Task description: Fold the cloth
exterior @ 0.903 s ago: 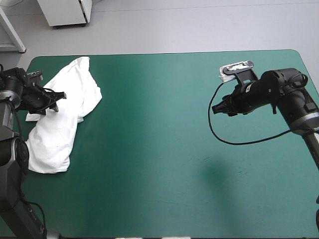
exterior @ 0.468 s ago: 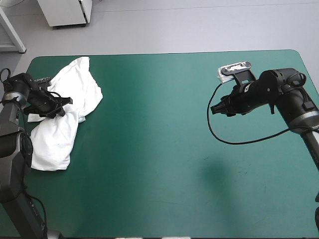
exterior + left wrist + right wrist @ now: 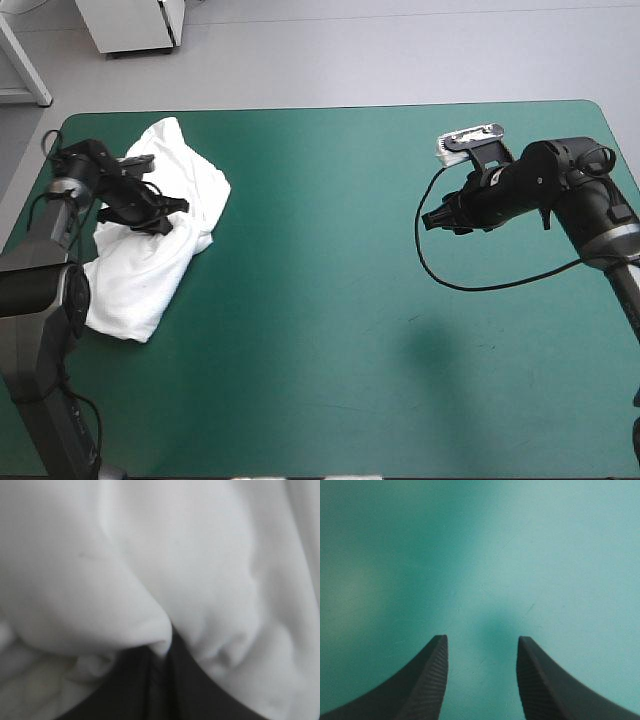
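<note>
The white T-shirt [image 3: 165,235] lies as a crumpled heap at the table's far left. My left gripper [image 3: 172,212] sits on the heap's middle, shut on the T-shirt. In the left wrist view white cloth [image 3: 165,565] fills everything, and the black fingers [image 3: 187,690] meet in one point with a fold bunched over the tip. My right gripper [image 3: 430,218] hovers over bare teal-green cover at the right, far from the shirt. Its fingers stand apart with nothing between them, as the right wrist view [image 3: 481,642] shows.
The teal-green cover [image 3: 330,330] stretches bare from the shirt to the right arm. The table's left edge [image 3: 45,165] runs close behind the heap.
My left gripper has dragged the T-shirt to the right, toward the table's middle, and the heap has shifted and bunched with it. The right arm has barely moved.
</note>
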You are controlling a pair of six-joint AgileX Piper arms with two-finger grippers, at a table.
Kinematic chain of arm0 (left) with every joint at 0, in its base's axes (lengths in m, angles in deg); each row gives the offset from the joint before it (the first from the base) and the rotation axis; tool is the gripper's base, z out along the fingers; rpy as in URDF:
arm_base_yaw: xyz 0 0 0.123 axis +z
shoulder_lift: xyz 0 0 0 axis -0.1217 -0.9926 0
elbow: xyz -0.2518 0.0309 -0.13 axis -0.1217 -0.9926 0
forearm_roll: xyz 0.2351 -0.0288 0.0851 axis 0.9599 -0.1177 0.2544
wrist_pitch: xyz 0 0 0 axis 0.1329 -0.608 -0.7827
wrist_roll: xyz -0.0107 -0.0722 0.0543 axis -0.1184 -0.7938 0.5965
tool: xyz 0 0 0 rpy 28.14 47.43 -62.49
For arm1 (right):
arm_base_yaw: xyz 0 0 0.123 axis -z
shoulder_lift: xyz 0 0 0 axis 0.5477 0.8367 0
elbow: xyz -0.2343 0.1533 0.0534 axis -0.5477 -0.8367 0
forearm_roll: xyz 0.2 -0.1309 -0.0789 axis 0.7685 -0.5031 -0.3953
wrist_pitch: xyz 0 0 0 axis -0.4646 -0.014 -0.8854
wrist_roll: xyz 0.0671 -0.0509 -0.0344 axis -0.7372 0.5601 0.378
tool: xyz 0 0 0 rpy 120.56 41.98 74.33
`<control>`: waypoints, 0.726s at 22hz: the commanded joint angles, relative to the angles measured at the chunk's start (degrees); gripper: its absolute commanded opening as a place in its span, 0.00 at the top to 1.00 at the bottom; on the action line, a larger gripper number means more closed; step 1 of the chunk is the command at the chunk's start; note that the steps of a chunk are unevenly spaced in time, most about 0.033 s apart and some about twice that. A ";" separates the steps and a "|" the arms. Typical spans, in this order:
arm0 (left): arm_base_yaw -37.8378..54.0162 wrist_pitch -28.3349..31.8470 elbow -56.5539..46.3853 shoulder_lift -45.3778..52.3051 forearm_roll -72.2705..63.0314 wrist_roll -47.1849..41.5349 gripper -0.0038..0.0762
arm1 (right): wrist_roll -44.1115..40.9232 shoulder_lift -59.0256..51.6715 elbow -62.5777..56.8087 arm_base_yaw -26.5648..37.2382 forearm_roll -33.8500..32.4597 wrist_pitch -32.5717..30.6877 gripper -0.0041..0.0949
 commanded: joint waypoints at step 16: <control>-47.14 -6.65 1.67 5.45 -3.04 1.87 0.96 | -0.16 -3.70 -1.08 0.20 -5.78 -3.04 0.54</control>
